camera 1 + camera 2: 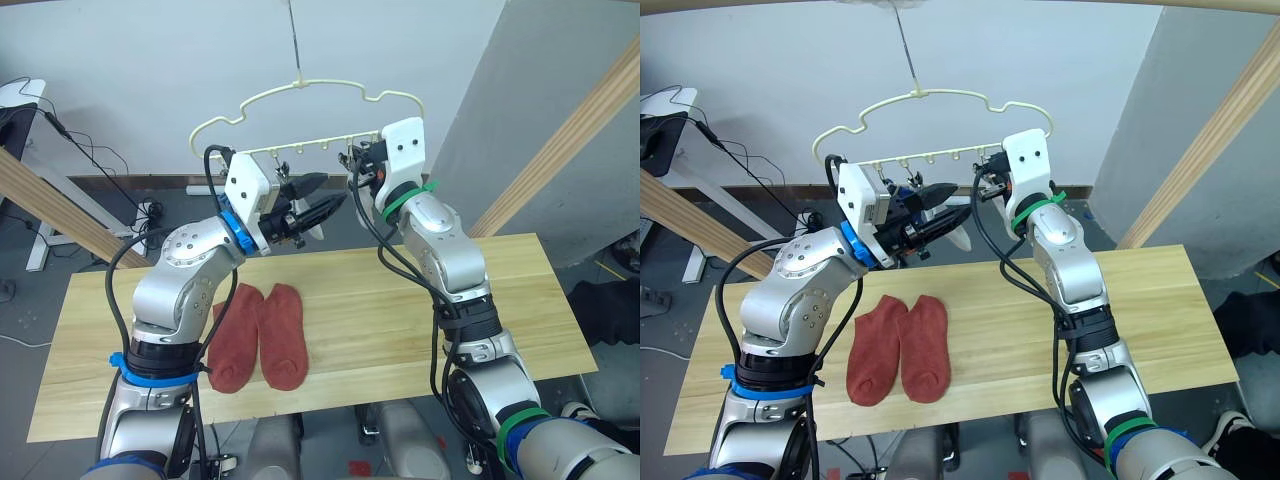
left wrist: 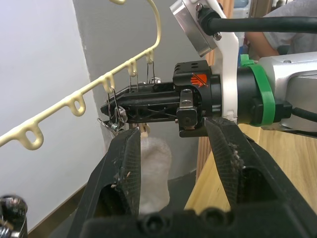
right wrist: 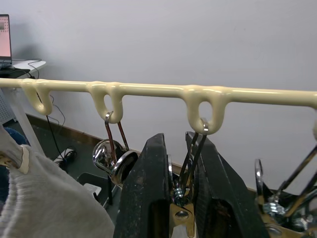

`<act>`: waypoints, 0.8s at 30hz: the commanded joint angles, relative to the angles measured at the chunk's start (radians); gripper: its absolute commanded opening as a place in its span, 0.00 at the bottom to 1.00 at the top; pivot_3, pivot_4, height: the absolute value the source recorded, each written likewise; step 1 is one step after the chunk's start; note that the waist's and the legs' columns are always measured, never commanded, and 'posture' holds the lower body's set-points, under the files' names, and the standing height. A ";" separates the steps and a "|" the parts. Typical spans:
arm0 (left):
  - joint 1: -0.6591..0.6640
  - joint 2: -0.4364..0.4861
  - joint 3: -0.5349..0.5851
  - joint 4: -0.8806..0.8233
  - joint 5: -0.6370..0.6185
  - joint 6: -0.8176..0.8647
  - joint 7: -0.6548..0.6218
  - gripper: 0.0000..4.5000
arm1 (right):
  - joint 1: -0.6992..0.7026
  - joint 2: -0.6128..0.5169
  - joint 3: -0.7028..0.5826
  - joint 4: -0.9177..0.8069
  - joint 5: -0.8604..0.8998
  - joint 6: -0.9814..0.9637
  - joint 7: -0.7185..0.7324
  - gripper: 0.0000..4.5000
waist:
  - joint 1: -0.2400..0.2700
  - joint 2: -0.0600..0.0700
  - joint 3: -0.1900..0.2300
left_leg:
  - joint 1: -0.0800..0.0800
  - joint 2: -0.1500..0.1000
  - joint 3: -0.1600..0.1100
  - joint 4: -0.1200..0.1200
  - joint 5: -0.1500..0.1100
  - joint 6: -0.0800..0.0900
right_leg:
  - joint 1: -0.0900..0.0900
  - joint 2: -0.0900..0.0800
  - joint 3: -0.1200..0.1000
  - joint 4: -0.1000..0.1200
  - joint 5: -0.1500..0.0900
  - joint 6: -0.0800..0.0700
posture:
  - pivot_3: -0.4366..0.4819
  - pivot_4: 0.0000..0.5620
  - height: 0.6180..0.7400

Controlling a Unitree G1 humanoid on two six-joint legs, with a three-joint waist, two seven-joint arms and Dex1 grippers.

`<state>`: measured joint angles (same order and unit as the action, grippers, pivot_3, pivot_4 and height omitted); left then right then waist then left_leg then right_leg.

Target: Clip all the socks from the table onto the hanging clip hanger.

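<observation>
The pale-yellow clip hanger [image 1: 300, 86] hangs from a hook above the far side of the table [image 1: 390, 330]. Two rust-red socks [image 1: 260, 335] lie flat side by side on the table's near left. A light grey sock [image 2: 154, 166] hangs below the clip row. My left gripper [image 1: 335, 190] stands open just under the clips, its fingers either side of the grey sock's line without pinching it. Coming from the right, my right gripper [image 3: 177, 144] is shut on a metal clip [image 3: 184, 191] of the hanger. Beside it hang more clips [image 3: 115, 158].
Slanted wooden frame poles stand at the left [image 1: 60, 205] and at the right [image 1: 570, 130]. A desk with cables [image 1: 25, 100] is at the far left by the wall. A person [image 2: 270, 42] is partly seen behind the right arm.
</observation>
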<state>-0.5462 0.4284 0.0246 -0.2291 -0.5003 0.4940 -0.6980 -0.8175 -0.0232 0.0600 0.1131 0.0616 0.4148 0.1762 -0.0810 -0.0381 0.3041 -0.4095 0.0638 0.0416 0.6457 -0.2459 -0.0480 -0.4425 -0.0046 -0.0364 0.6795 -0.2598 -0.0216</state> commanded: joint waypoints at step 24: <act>0.555 -0.147 -0.082 -0.016 0.291 0.108 0.423 1.00 | -0.013 -0.022 -0.015 -0.056 0.035 0.033 0.052 0.06 | 0.000 0.000 0.000 | 0.001 0.000 -0.001 0.000 -0.002 0.004 | 0.000 -0.001 0.000 0.001 0.000 0.000 | 0.32 0.54 1.00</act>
<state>-0.0006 0.2791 -0.0349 -0.2508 -0.2222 0.5885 -0.2670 -0.8185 -0.0456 0.0412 0.1111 0.0828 0.4484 0.2182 -0.0811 -0.0381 0.3040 -0.4086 0.0638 0.0412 0.6459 -0.2481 -0.0440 -0.4422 -0.0052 -0.0366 0.6806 -0.2597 -0.0218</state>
